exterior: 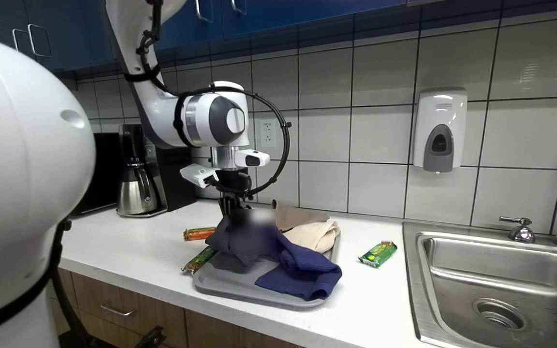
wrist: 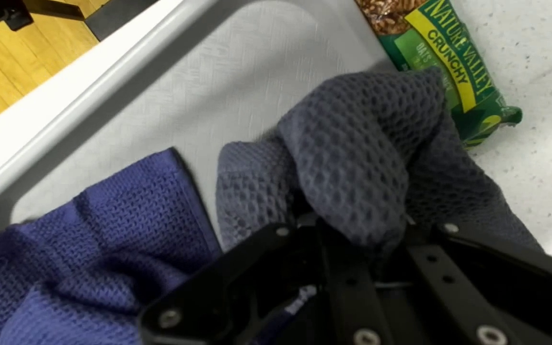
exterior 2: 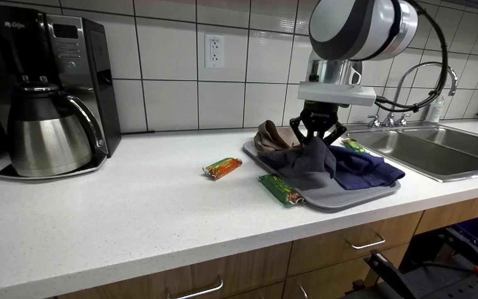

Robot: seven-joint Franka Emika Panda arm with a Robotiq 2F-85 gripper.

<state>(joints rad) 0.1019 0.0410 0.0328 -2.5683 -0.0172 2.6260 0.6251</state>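
Tiled kitchen bench (exterior 2: 131,216), grey cloth (exterior 2: 317,160) pinched in the gripper (exterior 2: 316,138)

A wall (exterior 2: 164,54) of glossy pale tiles with dark joints rises behind the speckled white bench, which has a steel sink (exterior: 411,270) set into it. On it lies a matt grey tray (wrist: 237,72), rectangular with rounded corners and a raised rim.

The gripper points down over the tray, its fingers drawn nearly together on a fold of the grey cloth. The cloth's lower part rests on the tray.

In the wrist view, with twelve at the top, the cloth is crumpled and its long axis hard to judge: its widest spread runs from nine o'clock to between three and four, and a folded corner points to about one. It is dark slate in a soft honeycomb weave, swelling into a rounded hump at the grip.

A blue cloth (wrist: 113,225) of knit-like weave lies on the tray between eight and nine o'clock from it, and a green-wrapped bar (wrist: 453,57) just outside the rim between one and two. In an exterior view, a brown cloth (exterior 2: 278,139) lies at ten o'clock from the grey one and an orange-wrapped bar (exterior 2: 223,167) on the bench at nine.
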